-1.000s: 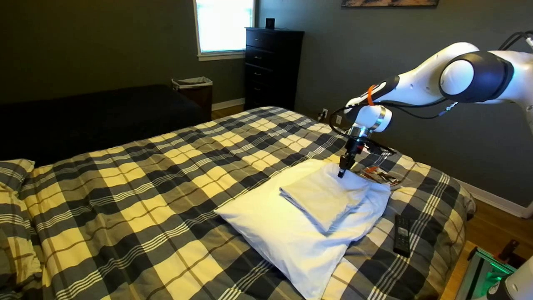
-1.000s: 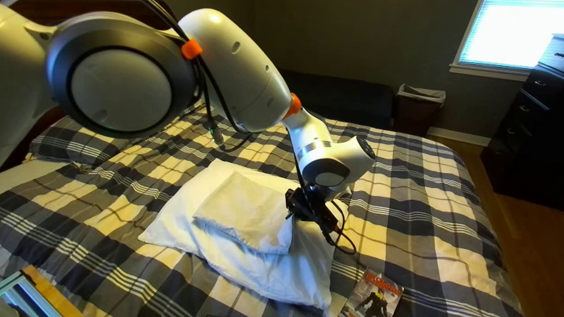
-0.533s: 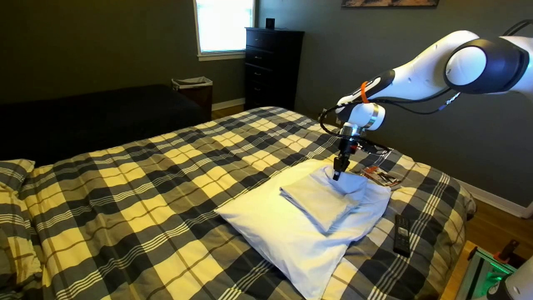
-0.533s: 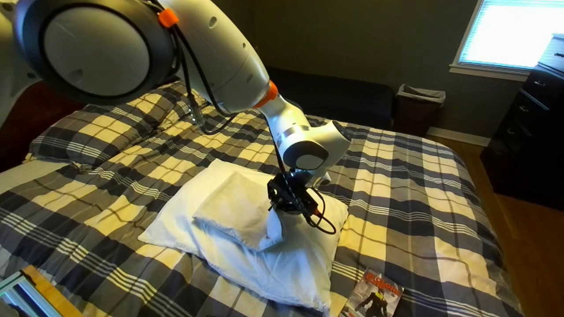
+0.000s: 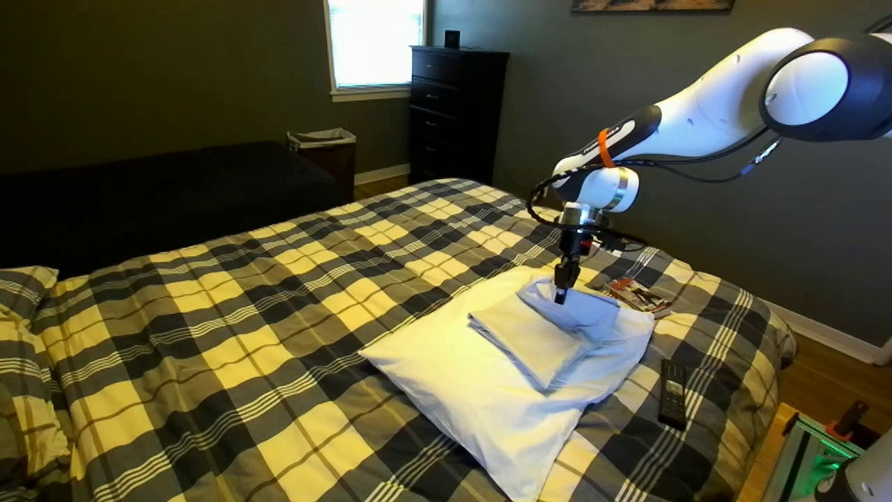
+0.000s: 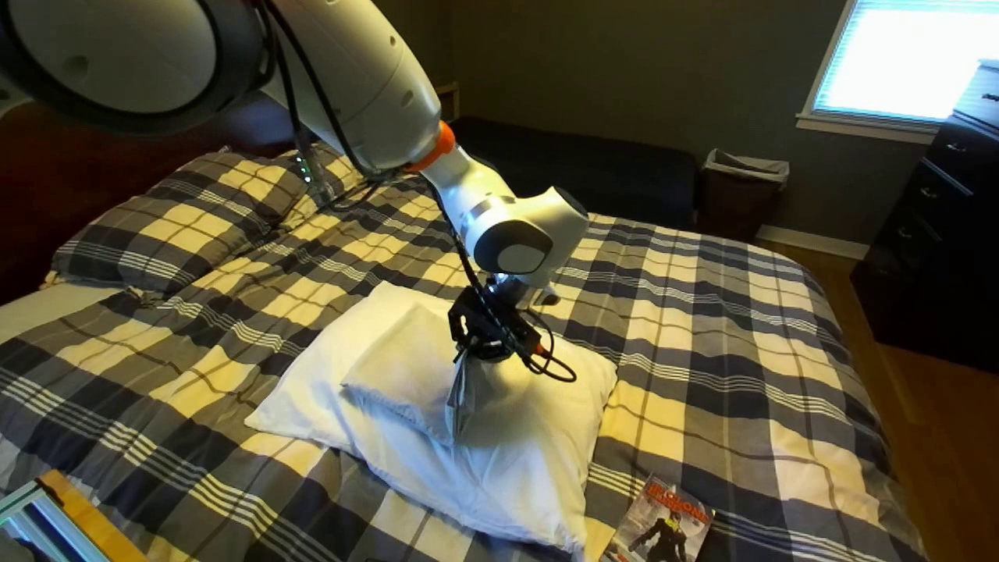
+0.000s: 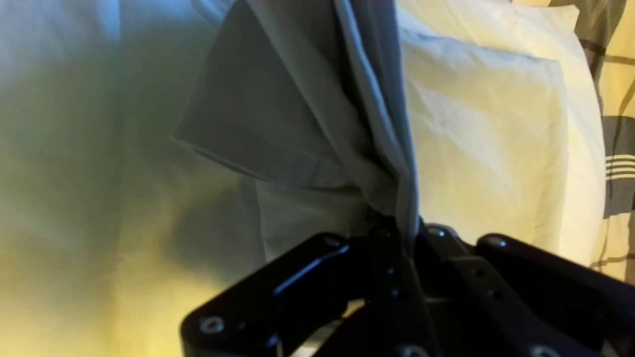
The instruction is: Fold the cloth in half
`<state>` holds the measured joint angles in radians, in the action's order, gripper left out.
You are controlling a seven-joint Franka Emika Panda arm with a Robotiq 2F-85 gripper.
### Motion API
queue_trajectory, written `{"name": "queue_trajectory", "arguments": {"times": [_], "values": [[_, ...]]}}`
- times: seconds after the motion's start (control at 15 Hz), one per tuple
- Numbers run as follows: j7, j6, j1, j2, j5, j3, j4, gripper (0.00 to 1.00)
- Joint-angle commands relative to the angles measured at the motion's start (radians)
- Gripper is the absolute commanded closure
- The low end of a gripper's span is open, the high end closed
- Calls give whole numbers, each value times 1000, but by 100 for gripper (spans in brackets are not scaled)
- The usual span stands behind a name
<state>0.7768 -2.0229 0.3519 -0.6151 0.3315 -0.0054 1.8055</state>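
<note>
The cloth [image 5: 536,335], pale bluish white, lies on a white pillow [image 5: 474,401], and my tool [image 7: 409,235] is pressed together on a fold of it, pinching it. In my wrist view the fabric runs into the tool, and from there the raised part spreads in bluish-grey gathers, a corner hanging loose to the left; the rest lies flat to the right. In both exterior views the tool points down, a little slanted, and in an exterior view the part of the cloth I hold [image 6: 460,390] stands up off the flat layer as a narrow ridge. The pillow shows around the cloth. My arm [image 5: 704,118], with an orange band [image 5: 605,148] round it, reaches in from the right edge of an exterior view.

Under the pillow I have a plaid bedspread [image 5: 279,335] in dark grey, black and cream. Near the pillow lie a printed booklet [image 6: 663,523] with red lettering on its cover and a black remote [image 5: 673,394], apart from each other. Further along the bedspread, plaid pillows [image 6: 179,211] lie near a dark reddish headboard [image 6: 47,187].

Beyond the bedspread stretches a low dark shape [image 5: 160,202], too dim for me to name, with a lined bin [image 5: 336,166] at its end. Past that, a black dresser [image 5: 456,111] stands beside a bright window [image 5: 376,45], a small black box [image 5: 452,39] on its top. On the wall [image 5: 599,70] hangs a picture [image 5: 653,5], cut off by the top edge of the view.
</note>
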Motion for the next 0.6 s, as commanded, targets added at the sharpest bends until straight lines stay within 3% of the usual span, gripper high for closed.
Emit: {"name": "queue_trajectory", "arguments": {"times": [0.0, 0.53], "values": [[-25, -34, -41, 62, -26, 1, 79, 99], [-33, -24, -100, 101, -27, 14, 116, 99]]}}
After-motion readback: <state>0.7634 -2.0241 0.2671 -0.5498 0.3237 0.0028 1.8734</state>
